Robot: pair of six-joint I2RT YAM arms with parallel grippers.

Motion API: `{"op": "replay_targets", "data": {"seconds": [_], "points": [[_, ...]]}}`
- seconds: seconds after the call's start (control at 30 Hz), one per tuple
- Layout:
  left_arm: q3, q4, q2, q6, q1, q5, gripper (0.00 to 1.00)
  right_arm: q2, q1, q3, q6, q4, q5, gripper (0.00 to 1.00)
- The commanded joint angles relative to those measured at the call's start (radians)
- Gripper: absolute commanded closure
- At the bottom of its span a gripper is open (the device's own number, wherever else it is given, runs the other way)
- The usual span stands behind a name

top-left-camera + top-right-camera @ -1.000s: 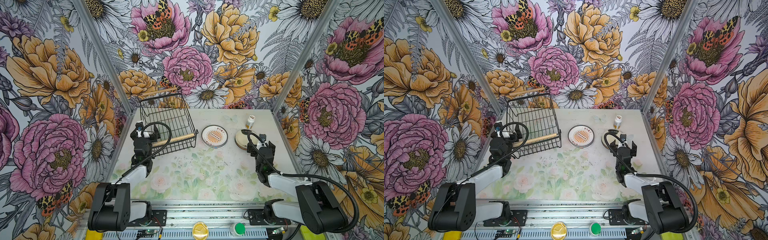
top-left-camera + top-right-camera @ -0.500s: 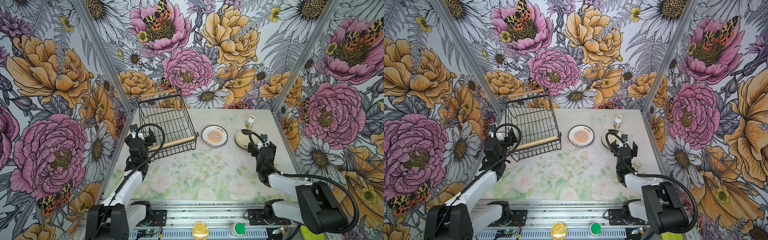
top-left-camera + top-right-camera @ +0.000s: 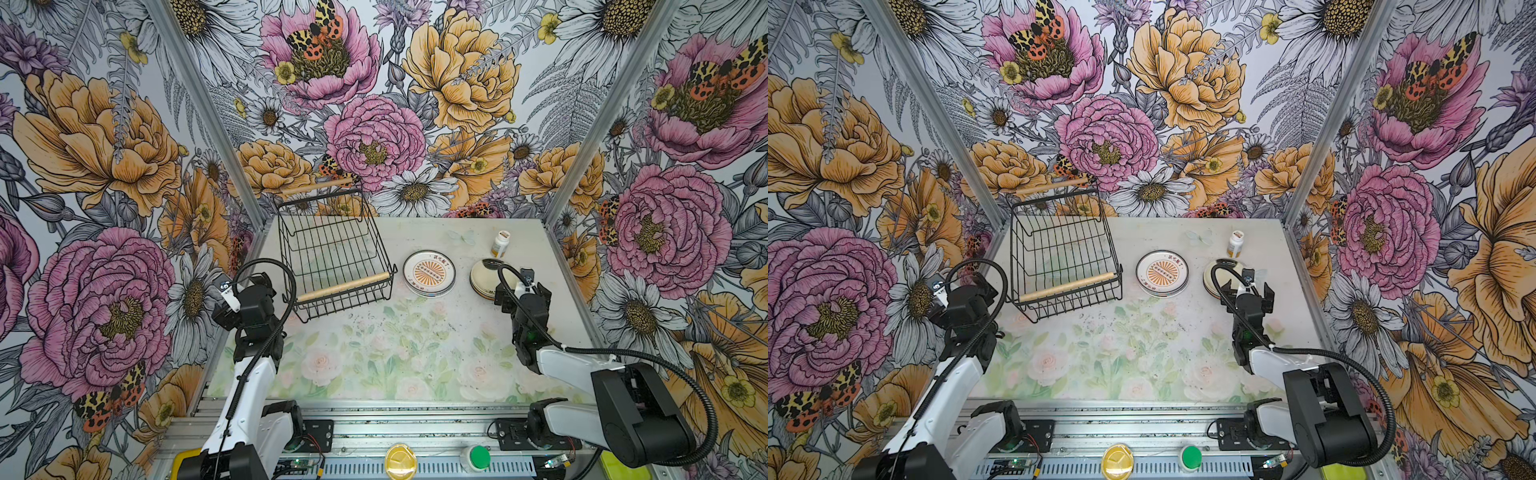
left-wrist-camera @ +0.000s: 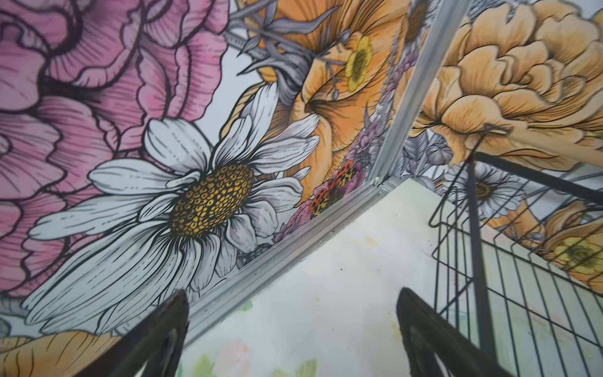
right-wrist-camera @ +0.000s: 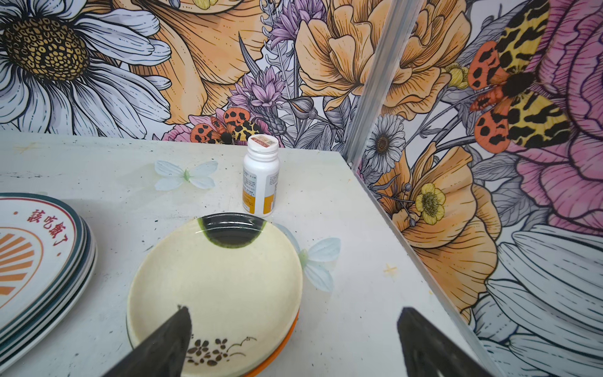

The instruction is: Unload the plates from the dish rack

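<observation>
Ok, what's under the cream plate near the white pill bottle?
Beneath the round cream ceramic plate with the dark flower sprig lies an orange plate, with only its rim peeking out. The rest of it, and anything lower, is covered.

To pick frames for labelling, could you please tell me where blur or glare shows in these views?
Left wrist view: left claw soft; dish rack wires slightly blurred. Right wrist view: glare streaks on the cream plate rim; pill bottle sharp. Both top views: sharp, evenly lit.

Overhead stereo pair, two wrist cameras
Both top views look down on the whole desk (image 3: pixel 374 353); left wrist sits by the dish rack (image 4: pixel 478 244), right wrist by the plates (image 5: pixel 212 277).
</observation>
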Motion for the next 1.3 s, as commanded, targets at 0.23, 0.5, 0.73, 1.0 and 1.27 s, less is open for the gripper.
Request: {"op": "replay_targets", "data": {"seconds": [0.23,0.5,0.73,1.0,1.27], "points": [[0.004,-0.032,0.122,-0.056,-0.022,0.064,0.01,-0.001,-0.007,0.019,0.013,0.023,-0.002,0.01],[-0.039,0.108,0.173,-0.003,-0.075,0.15,0.01,0.034,-0.007,0.036,0.012,0.04,-0.023,0.01],[-0.058,0.221,0.235,0.02,-0.111,0.205,0.01,0.054,-0.008,0.053,0.002,0.045,-0.026,0.01],[-0.144,0.471,0.27,0.049,-0.122,0.303,0.01,0.091,-0.018,0.054,0.004,0.057,-0.043,0.01],[-0.206,0.719,0.34,0.107,-0.131,0.391,0.01,0.106,-0.033,0.062,-0.015,0.065,-0.035,0.01]]}}
